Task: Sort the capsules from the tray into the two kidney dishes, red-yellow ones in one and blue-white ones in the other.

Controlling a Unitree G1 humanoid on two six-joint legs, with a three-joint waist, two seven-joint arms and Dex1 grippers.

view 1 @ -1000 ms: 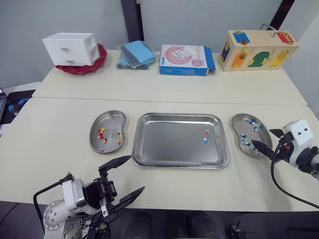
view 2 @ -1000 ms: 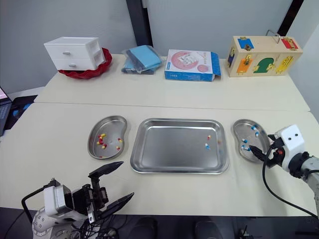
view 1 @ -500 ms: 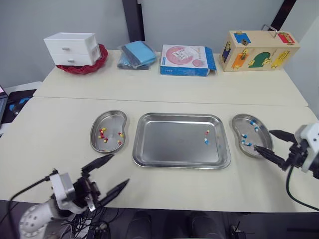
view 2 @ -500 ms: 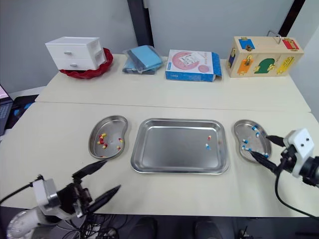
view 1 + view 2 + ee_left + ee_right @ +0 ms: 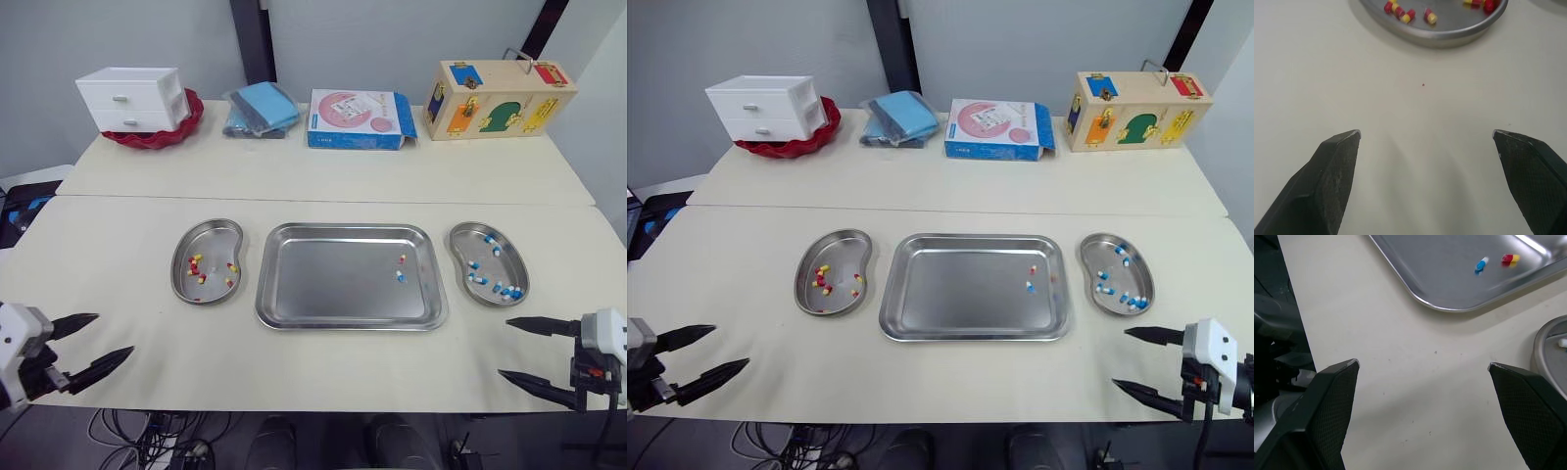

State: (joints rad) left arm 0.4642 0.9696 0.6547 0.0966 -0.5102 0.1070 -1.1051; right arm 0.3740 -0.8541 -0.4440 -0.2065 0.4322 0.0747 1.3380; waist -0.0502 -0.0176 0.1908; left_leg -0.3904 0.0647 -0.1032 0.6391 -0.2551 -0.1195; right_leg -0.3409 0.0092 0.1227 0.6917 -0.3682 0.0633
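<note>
Behind tray [image 5: 333, 284]: drawers [image 5: 135, 98], carton [image 5: 358, 117], wooden box [image 5: 502, 98].

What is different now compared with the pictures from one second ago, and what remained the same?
The right gripper drew back from the right kidney dish to the near edge of the table, open and empty. The left gripper swung out to the robot's left, also open and empty. The tray still holds one red-yellow capsule and one blue-white capsule; the left kidney dish is unchanged.

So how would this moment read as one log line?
tray: red-yellow capsule, blue-white capsule | left end effector: open | right end effector: open
</note>
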